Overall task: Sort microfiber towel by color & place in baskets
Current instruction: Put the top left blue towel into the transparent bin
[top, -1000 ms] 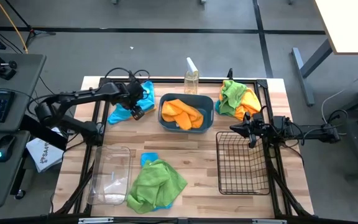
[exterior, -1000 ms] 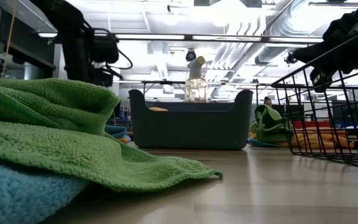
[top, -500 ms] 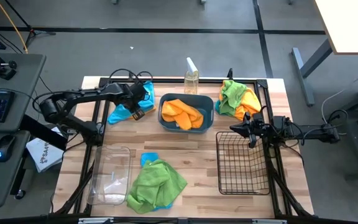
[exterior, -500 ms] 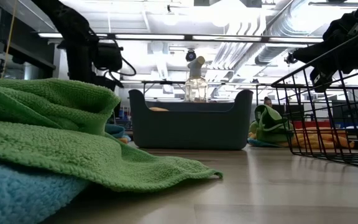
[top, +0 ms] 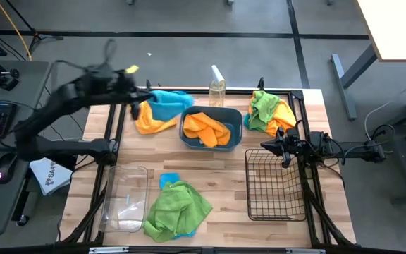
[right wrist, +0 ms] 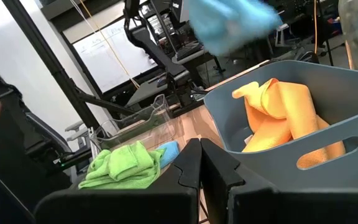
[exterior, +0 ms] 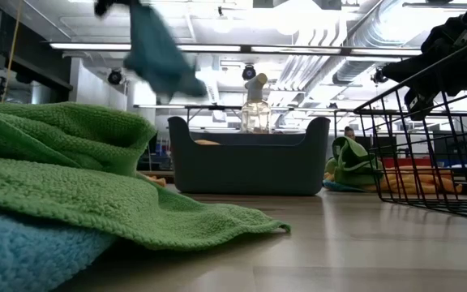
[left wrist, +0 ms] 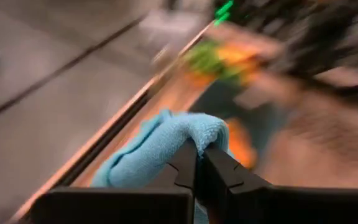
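Left gripper [left wrist: 197, 152]: raised above the table's ten o'clock corner, fingers clenched on a sky blue towel [top: 166, 101] that hung clear of the wood. Orange towel [top: 149, 121]: lay on the table beneath it. Teal tub [top: 211, 128]: at twelve o'clock, holding orange towels [top: 206, 129]. Spray bottle [top: 217, 89]: upright just behind the tub. Green and orange towels [top: 268, 113]: heaped at two o'clock. Right gripper [right wrist: 199, 163]: poised over the far rim of the black wire basket [top: 275, 185] at four o'clock, fingers pressed together, grasping nothing. Clear bin [top: 125, 199]: at eight o'clock. Green towel [top: 177, 209]: at six o'clock, lying over a blue one [top: 168, 180].
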